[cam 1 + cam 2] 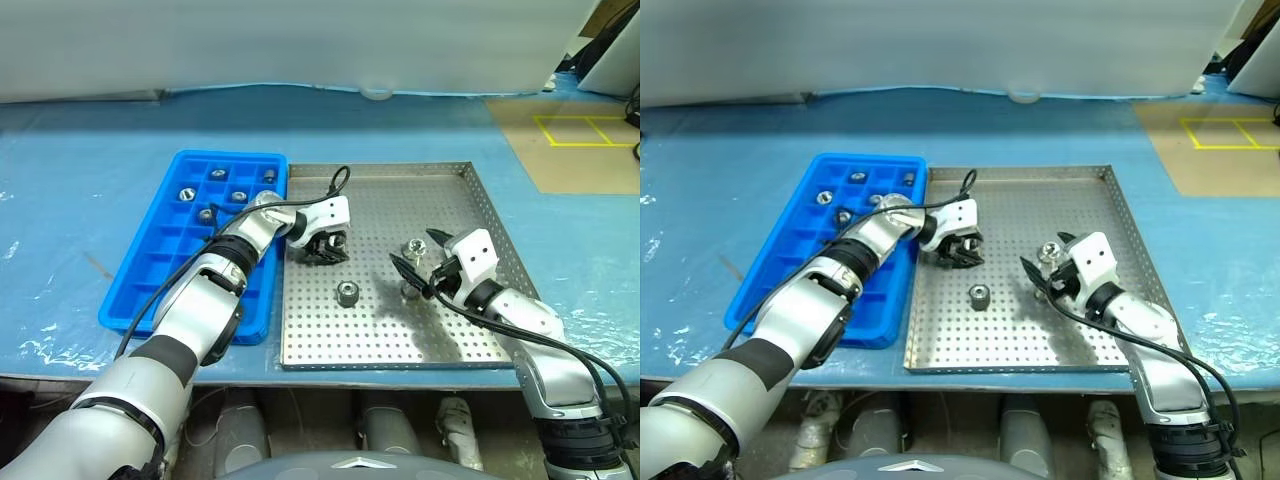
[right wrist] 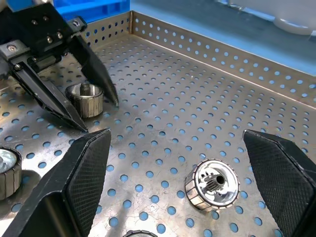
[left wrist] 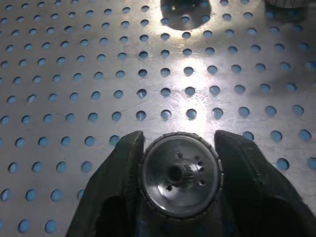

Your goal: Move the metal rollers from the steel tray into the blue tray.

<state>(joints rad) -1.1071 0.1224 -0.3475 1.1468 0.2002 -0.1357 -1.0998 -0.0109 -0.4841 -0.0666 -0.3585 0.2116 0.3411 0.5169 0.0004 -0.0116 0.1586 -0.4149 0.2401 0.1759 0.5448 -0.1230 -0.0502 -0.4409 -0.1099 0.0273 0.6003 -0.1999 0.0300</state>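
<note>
The left gripper [image 1: 322,247] is down on the steel tray [image 1: 470,205], near the tray's edge beside the blue tray [image 1: 150,270], and its jaws stand on either side of one metal roller [image 3: 180,175]; the left wrist view shows the fingers [image 3: 121,163] pressed against the roller's ribbed rim on both sides, so the jaws look closed on it while it sits on the perforated floor. The right gripper [image 1: 420,268] hangs over the right half of the same tray with its jaws wide apart and nothing between them; a second roller [image 2: 211,189] lies on its side just ahead of it, another roller [image 1: 346,293] stands alone near the tray's middle, and one more [image 1: 411,246] sits under the right gripper's near finger. Several rollers [image 1: 186,194] already rest in the far compartments of the blue tray, so the job seems partly done. To do this step well, I would confirm the grip is centred on the rim, lift straight up until the roller clears the steel tray's raised edge, then carry it sideways over an empty compartment and lower it before letting go. A tilted lift could let the smooth cylinder slip out, and the right arm should keep apart from the left arm's path.
</note>
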